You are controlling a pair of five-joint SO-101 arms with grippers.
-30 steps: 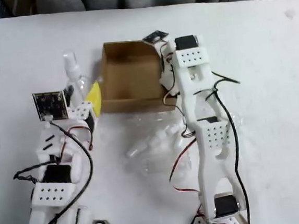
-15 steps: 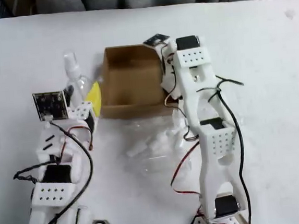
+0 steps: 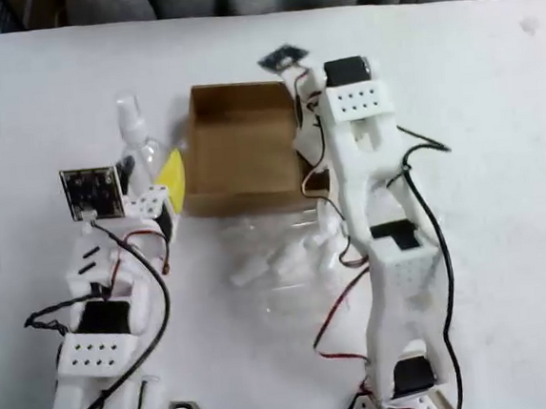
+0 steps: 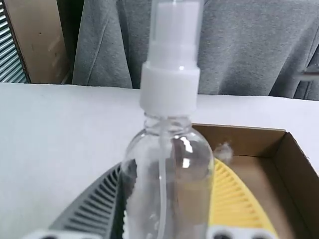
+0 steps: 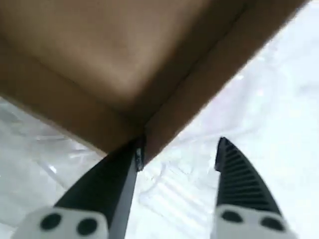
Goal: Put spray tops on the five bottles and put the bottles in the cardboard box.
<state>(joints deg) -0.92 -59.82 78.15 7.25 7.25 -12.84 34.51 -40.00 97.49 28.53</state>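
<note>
A clear bottle [image 4: 167,169] with a white spray top [image 4: 170,74] stands upright in my left gripper [image 4: 167,199], which is shut on it between a grey and a yellow finger. From above, that bottle [image 3: 139,140] is just left of the open cardboard box [image 3: 244,150]. My right gripper [image 5: 179,144] is open at the box's near right corner [image 5: 144,129], with one black finger against that corner. In the high view, the right gripper [image 3: 308,168] sits under its arm beside the box's right wall.
A crumpled clear plastic bag [image 3: 278,257] holding loose clear bottles and white spray tops lies on the white table in front of the box. The same plastic [image 5: 189,174] lies below the right fingers. Both arm bases stand at the near edge.
The right arm has shifted to the right and slightly away from the table's near edge, and the box has slid a little toward that edge. The left arm and its bottle have not moved.
</note>
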